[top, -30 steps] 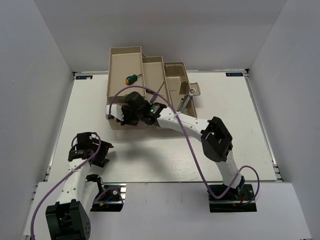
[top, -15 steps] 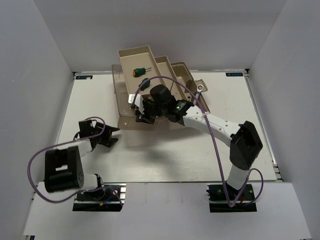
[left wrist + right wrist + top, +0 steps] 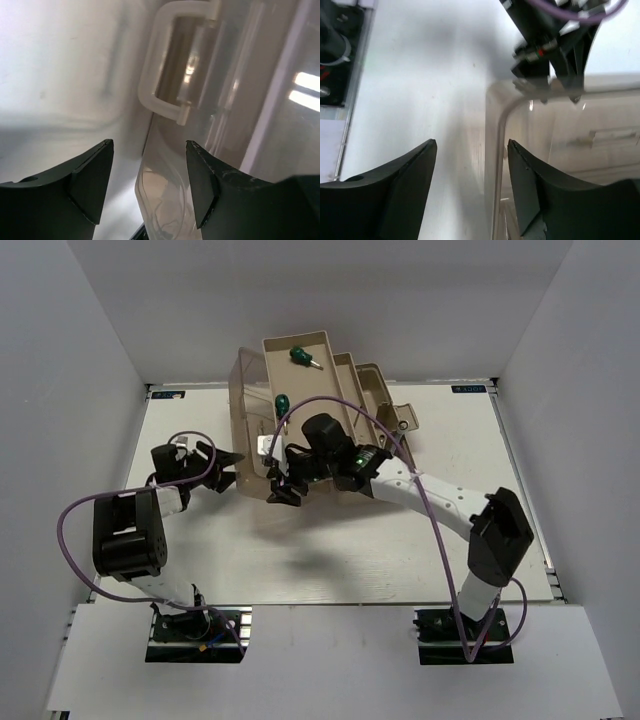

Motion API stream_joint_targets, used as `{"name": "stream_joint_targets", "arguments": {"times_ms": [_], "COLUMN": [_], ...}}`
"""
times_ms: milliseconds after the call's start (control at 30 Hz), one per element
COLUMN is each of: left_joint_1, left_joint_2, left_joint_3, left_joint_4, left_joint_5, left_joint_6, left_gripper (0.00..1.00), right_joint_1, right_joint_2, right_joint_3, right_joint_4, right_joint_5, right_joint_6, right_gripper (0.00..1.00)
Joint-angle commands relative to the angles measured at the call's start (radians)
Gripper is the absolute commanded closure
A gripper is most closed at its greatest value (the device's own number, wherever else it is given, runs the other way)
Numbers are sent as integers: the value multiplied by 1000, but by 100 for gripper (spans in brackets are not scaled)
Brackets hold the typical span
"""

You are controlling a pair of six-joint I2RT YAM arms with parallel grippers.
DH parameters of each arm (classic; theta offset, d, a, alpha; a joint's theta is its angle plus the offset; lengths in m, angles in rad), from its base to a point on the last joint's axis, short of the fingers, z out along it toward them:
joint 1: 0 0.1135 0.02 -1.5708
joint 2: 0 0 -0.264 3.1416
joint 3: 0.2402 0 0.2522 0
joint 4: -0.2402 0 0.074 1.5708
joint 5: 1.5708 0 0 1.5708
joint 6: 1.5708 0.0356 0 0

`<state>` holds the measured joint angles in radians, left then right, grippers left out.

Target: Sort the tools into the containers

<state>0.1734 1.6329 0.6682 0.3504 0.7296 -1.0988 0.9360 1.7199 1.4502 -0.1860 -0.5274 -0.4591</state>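
The beige toolbox stands askew at the back of the table with its tiered trays fanned out. A green-handled screwdriver lies in the top tray, and a second green handle shows lower down. The end of a silver wrench pokes out on the right side. The translucent brown lid hangs at the left. My left gripper is open astride the lid's edge, below the pale handle. My right gripper is open astride the lid's corner.
The white table ends at grey walls on three sides. The right arm's purple cable loops over the toolbox. The left gripper's fingers show at the top of the right wrist view, close across the lid.
The right gripper, shut at the toolbox's lid before, has opened. The toolbox has swung round and tilted, and the screwdriver slid in the top tray. The left arm reached up to the lid.
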Motion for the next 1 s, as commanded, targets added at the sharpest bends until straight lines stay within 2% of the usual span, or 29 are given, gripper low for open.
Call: {"name": "stream_joint_targets", "arguments": {"times_ms": [0,67,100,200,267,367,400,467,533,567,600,633,667,700,733,800,833,967], "left_joint_1": [-20,-20,-20,-20,-20,-29,-29,-29,-40,-51,-66,-86,-97,-109,-121,-159,-173,-248], "left_joint_2": [-21,-11,1,24,39,62,62,74,90,108,120,139,139,157,166,188,214,307], "left_joint_3": [57,71,89,132,157,220,253,318,366,417,444,490,511,533,556,626,652,842], "left_joint_4": [75,75,65,65,56,39,39,16,6,-7,-7,-7,-7,-7,-7,-7,-7,-45], "left_joint_5": [116,116,116,125,125,135,136,136,145,145,155,156,156,156,146,146,146,146], "left_joint_6": [16,16,16,16,16,16,16,16,16,16,16,4,-10,-19,-30,-44,-44,-64], "left_gripper": [30,30,29,29,29,29,29,29,29,29,29,29,29,29,29,29,29,29], "right_joint_1": [-5,-9,-14,-25,-29,-31,-32,-81,-161,-227,-256,-343,-373,-402,-489,-543,-621,-729], "right_joint_2": [-118,-218,-245,-405,-469,-536,-530,-490,-447,-441,-427,-404,-404,-389,-369,-326,-297,-212], "right_joint_3": [6,-37,-116,-225,-252,-298,-271,-231,-192,-159,-140,-120,-113,-103,-97,-70,-62,-73], "right_joint_4": [17,19,28,75,108,237,249,249,260,190,119,14,13,-30,-79,-194,-229,-345], "right_joint_5": [-71,-77,-92,-105,-89,160,431,782,872,903,915,932,931,931,931,909,891,666], "right_joint_6": [-50,-62,-84,-72,-53,-35,-27,-10,6,20,64,109,123,147,166,236,253,324], "right_gripper": [35,35,36,43,67,100,100,100,100,100,100,100,100,96,94,90,89,87]}}
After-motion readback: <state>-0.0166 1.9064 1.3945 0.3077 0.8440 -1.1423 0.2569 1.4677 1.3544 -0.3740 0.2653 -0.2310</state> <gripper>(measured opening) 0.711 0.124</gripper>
